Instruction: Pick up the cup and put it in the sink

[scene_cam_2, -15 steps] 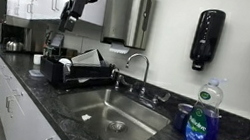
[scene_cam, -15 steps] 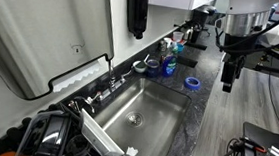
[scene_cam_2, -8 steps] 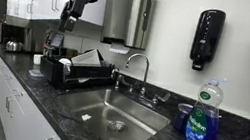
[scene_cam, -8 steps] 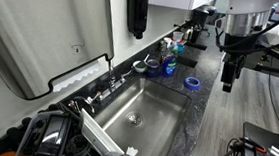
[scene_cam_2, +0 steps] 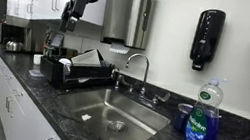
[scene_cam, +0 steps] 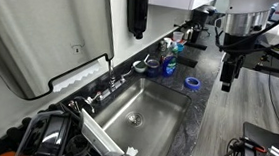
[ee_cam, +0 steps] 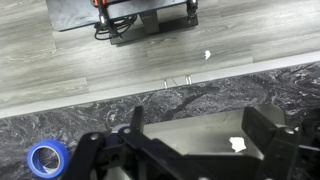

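Note:
The cup [scene_cam_2: 182,117] is small and dark grey-blue. It stands on the dark counter beside the sink, just behind a blue soap bottle [scene_cam_2: 202,117]; it also shows in an exterior view [scene_cam: 151,66]. The sink [scene_cam: 153,105] [scene_cam_2: 99,104] is a steel basin with a faucet [scene_cam_2: 138,67]. My gripper [scene_cam: 228,81] [scene_cam_2: 56,31] hangs high above the counter's front edge, open and empty, well away from the cup. In the wrist view my gripper [ee_cam: 200,128] looks down on the sink [ee_cam: 190,150]; the cup is out of that view.
A flat blue ring [scene_cam: 192,83] [ee_cam: 45,157] lies on the counter near the sink's front corner. A dish rack [scene_cam_2: 74,72] stands beside the basin. A soap dispenser [scene_cam_2: 207,38] and a towel dispenser [scene_cam_2: 129,15] hang on the wall. A white scrap [ee_cam: 237,143] lies in the basin.

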`<action>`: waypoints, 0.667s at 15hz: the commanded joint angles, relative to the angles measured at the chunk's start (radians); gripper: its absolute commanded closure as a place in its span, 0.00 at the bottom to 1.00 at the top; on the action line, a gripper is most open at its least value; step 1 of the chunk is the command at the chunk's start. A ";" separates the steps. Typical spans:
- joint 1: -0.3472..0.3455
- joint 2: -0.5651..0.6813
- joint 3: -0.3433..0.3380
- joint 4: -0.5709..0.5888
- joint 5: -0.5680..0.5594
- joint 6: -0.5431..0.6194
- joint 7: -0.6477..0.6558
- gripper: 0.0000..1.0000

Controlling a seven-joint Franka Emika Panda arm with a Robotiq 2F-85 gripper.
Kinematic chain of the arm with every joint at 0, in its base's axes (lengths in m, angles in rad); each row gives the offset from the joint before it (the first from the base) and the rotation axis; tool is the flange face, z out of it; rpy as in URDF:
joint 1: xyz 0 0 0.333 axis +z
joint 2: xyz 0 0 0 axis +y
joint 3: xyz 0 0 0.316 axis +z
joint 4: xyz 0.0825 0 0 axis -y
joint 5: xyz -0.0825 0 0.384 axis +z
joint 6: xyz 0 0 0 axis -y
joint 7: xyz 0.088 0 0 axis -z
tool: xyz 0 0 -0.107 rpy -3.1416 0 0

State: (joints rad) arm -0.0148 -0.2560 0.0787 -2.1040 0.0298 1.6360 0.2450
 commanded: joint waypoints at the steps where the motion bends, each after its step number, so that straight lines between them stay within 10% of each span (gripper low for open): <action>1: 0.005 0.035 -0.007 0.010 -0.017 0.077 0.011 0.00; 10: -0.001 0.170 -0.038 0.029 -0.073 0.277 -0.053 0.00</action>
State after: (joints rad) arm -0.0150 -0.1447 0.0618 -2.1027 -0.0234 1.8634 0.2342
